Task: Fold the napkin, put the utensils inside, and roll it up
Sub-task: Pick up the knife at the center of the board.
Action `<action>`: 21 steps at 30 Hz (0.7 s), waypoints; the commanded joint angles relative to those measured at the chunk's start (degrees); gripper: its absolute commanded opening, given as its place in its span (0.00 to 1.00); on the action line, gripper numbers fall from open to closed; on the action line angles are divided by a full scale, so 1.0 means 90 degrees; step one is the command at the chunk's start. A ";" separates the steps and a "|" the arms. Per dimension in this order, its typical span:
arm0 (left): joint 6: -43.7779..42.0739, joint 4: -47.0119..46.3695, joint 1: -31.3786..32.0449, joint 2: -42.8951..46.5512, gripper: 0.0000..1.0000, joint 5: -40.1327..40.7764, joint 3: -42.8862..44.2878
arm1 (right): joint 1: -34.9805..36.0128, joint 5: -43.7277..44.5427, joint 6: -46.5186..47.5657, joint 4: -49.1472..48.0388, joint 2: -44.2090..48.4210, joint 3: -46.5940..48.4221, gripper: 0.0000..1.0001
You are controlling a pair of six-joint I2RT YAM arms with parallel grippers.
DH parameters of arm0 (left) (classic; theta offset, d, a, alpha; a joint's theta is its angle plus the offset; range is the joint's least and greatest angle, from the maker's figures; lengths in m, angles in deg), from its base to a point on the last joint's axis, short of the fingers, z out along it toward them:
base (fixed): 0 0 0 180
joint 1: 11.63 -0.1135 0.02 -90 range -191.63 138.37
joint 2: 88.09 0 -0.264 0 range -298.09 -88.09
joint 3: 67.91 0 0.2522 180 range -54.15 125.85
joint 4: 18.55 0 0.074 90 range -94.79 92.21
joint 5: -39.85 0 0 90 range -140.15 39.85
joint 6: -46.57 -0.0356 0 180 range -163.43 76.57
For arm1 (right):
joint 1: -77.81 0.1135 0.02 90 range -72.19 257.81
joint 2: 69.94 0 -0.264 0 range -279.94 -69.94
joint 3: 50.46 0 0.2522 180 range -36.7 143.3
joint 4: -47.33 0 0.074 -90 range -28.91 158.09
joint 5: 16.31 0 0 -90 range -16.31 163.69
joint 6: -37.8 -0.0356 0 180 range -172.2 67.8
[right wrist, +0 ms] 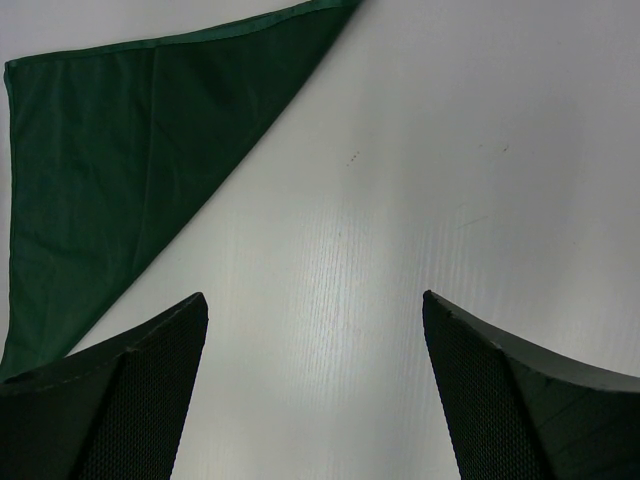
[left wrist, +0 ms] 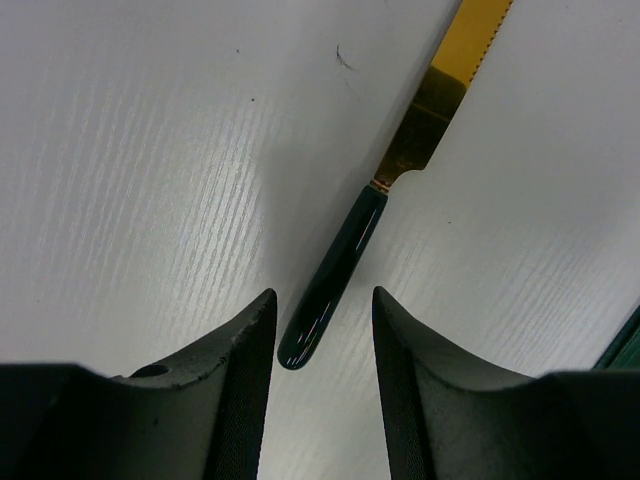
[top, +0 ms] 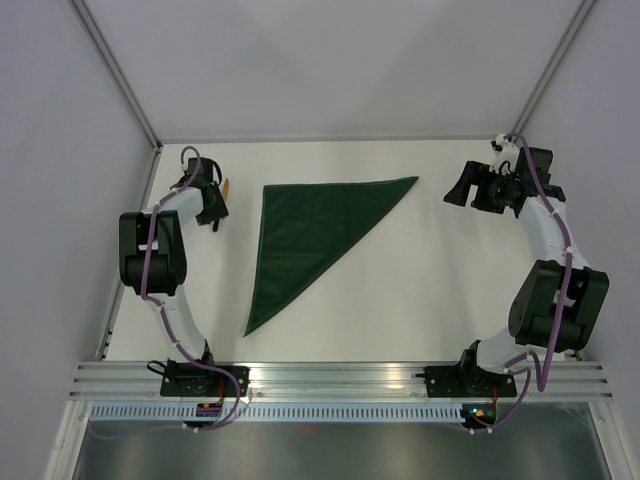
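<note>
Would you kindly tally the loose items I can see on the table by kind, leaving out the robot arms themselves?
napkin, dark green, folded into a triangle: 1
knife, gold blade with dark handle: 1
Total: 2 items in view

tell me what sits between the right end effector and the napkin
Only bare table separates the right end effector from the napkin, per the right wrist view.

A white table [top: 420,290] stands between plain pale walls [top: 330,60], framed by metal rails [top: 340,375].
</note>
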 commanded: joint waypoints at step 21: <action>-0.0205 0.0148 -0.0002 -0.0611 0.27 -0.0210 0.0399 | -0.0005 -0.0117 -0.0159 -0.0001 0.0239 0.0116 0.93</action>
